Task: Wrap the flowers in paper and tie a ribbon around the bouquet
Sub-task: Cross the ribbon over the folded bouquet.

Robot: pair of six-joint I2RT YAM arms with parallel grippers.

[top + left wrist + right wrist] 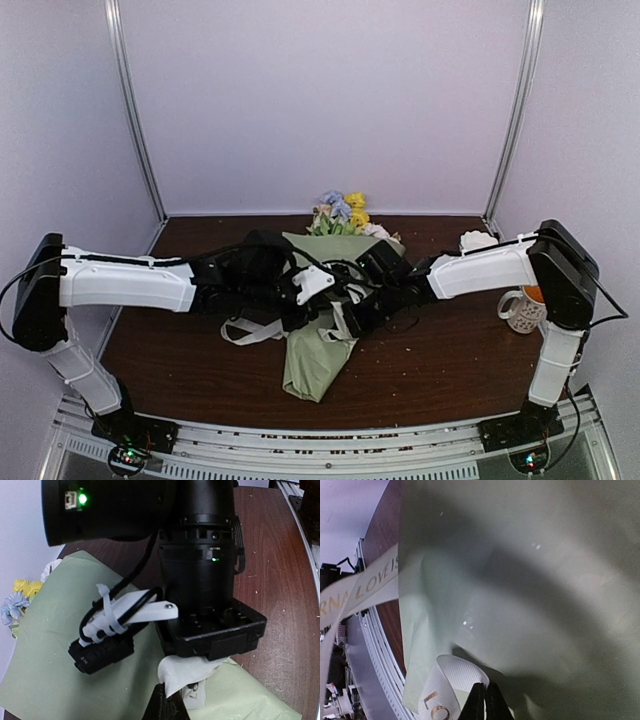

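Observation:
The bouquet lies in mid-table, a sage green paper [316,358] cone with its tip toward me and the flowers [343,212] at the far end. The cream ribbon [250,331] loops across its middle. My left gripper [301,303] and right gripper [352,312] meet over the wrap. In the left wrist view my left gripper [170,694] is shut on a fold of ribbon [189,672], right under the other arm's black wrist. The right wrist view has my right gripper [485,700] shut on a ribbon [446,681] loop with gold lettering, close against the paper [530,580].
A patterned mug [521,309] stands at the right by the right arm's upright link. A small white object [478,240] sits at the back right. Metal rails [330,440] run along the near edge. White walls close in the back and sides.

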